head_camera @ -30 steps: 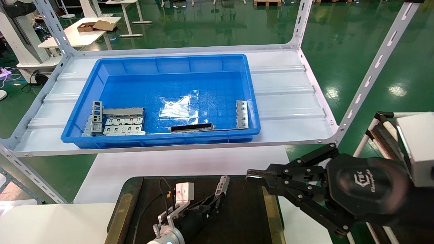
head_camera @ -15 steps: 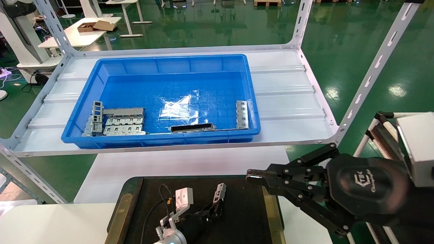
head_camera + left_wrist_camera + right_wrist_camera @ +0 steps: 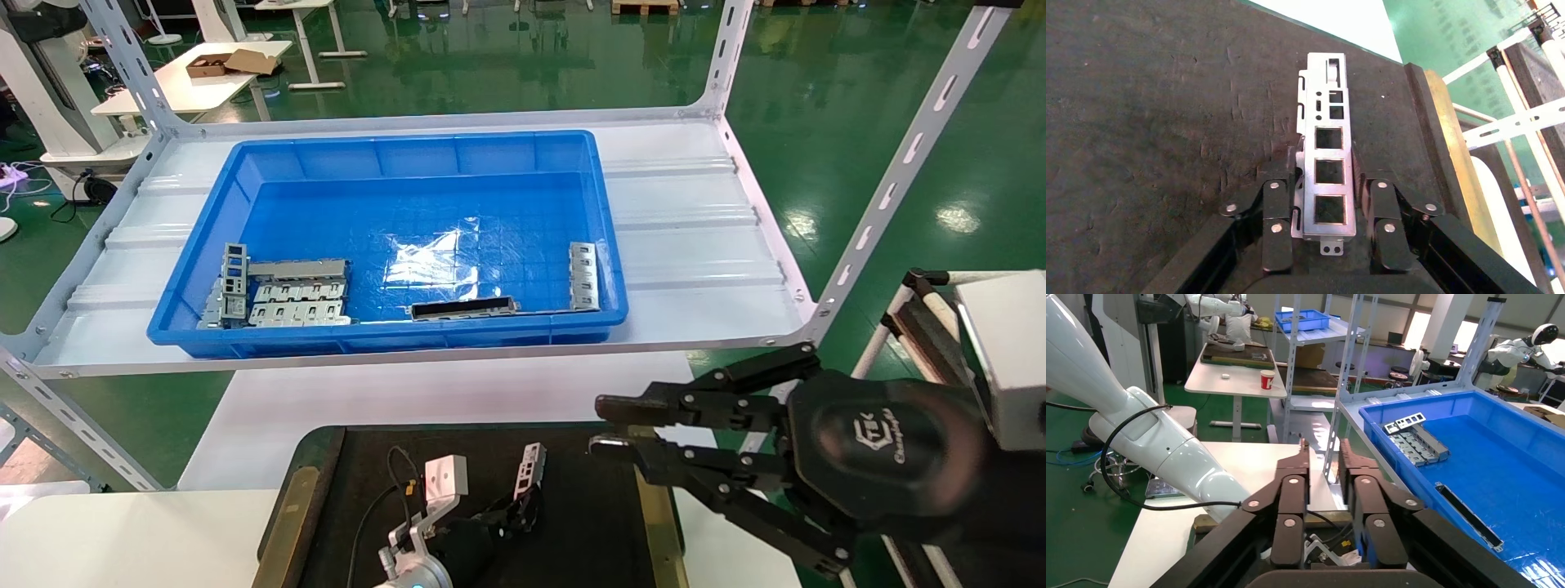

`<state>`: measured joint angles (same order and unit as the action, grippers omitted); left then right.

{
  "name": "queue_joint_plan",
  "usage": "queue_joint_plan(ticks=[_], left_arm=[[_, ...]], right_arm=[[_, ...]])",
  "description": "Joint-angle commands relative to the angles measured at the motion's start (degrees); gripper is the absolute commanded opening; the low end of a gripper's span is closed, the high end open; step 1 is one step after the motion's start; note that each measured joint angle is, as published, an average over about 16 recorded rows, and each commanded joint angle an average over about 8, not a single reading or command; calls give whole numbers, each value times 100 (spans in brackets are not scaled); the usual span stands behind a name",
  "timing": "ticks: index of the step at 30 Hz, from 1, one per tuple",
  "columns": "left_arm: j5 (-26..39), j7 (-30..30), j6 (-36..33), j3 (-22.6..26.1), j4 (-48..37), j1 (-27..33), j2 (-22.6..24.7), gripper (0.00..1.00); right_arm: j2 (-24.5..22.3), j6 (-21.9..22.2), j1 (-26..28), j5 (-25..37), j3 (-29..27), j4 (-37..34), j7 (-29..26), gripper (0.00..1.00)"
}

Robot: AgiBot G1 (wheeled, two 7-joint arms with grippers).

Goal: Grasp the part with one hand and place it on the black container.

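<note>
The part (image 3: 529, 469) is a slim silver strip with square cut-outs. My left gripper (image 3: 519, 502) is starting to open around its near end at the bottom centre of the head view. The strip sits low over the black container (image 3: 588, 506), pointing towards the shelf. In the left wrist view the part (image 3: 1329, 147) sits between the fingers (image 3: 1275, 196) of the left gripper (image 3: 1324, 160), just over the container's dark floor (image 3: 1138, 122); I cannot tell if it touches. My right gripper (image 3: 601, 425) hovers empty beside the container's right edge with its fingers slightly parted; its own view shows the right gripper (image 3: 1324, 447) with that gap.
A deep blue bin (image 3: 392, 147) on the white shelf holds wider grey slotted plates (image 3: 298, 294), a dark-faced strip (image 3: 463, 308) and another silver strip (image 3: 583, 276). Slanted shelf posts (image 3: 899, 171) stand right of the bin. A brass strip (image 3: 654, 514) edges the container.
My left gripper has carried the part lower and closer to the container's floor. The right gripper's fingers, shut before, have parted a little.
</note>
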<state>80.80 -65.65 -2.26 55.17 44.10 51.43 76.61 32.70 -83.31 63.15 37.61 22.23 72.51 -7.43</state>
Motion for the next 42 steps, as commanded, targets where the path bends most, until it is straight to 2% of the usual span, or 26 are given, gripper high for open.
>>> queue_joint_plan(ticks=[1,10,28,36,42], left_arm=[[-3,-50,40,81,1,18,-4,100],[228,96,128,395,444,71,-315,100],[715,748,-295,522,3171,-48,-2272,100],[592,1367,-814,425,3383,120,-2758,100],[120,2184,-1481,177,3421,318,-3008,100]], right_arm=[[0,0,0,0,0,0,0,100],[0,0,0,0,0,0,0,100],[0,0,0,-1,1,0,1,100],[-1,1,0,-1,1,0,1,100],[-1,1,0,-1,2,0,1,100]])
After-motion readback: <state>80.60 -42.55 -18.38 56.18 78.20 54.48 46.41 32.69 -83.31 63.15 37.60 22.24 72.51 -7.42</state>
